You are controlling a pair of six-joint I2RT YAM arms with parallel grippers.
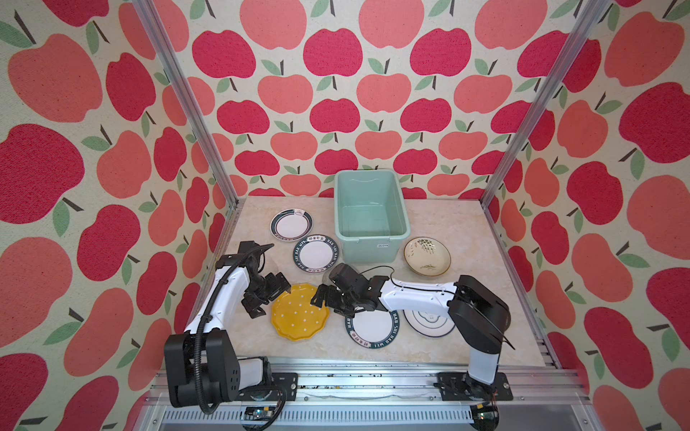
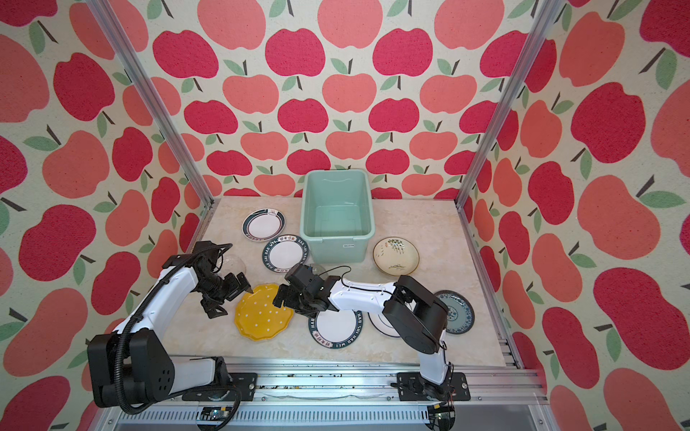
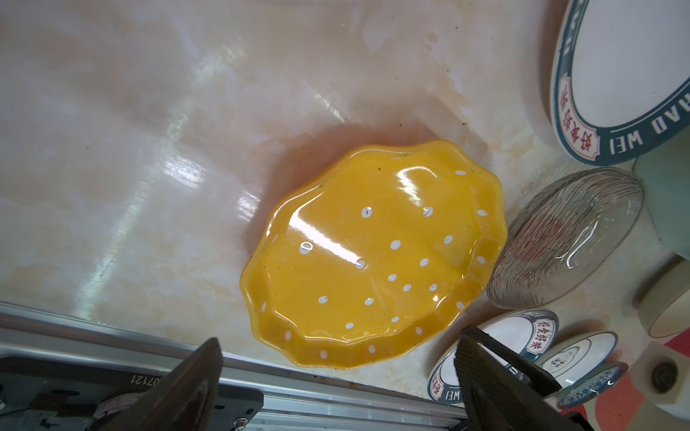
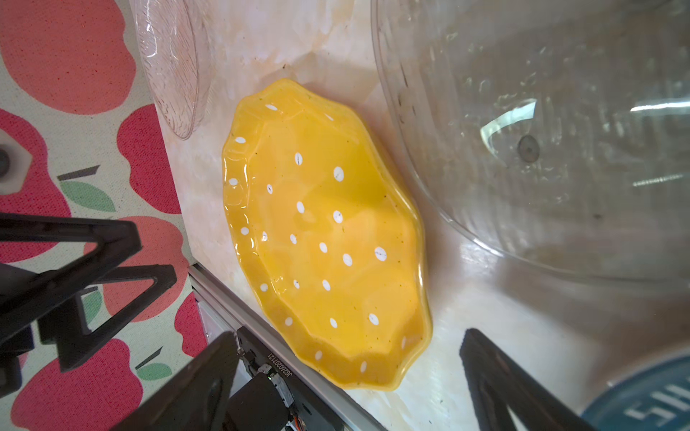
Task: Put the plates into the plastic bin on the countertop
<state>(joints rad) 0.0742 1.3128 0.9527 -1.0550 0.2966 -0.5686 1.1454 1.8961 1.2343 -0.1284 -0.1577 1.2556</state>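
Beige marble-patterned counter (image 1: 448, 231). Mint-green rectangular plastic bin (image 1: 367, 250) stands far centre. Yellow scalloped white-dotted ceramic plate (image 1: 300, 313) lies flat near, left of centre. White round plate with dark green rim (image 1: 315, 253) sits beside the bin's near-left corner. Left fingers (image 3: 194, 388) apart, just left of the yellow plate. Right fingers (image 4: 194, 388) apart, above its right rim.

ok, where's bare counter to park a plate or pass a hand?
Bare: countertop back right, bordered by the plastic bin, cream plate and right rail; also the front-left strip between the yellow plate and front rail. Crowded: the middle, where left gripper and right gripper flank the yellow plate, with green-rimmed plates and a glass plate packed close.
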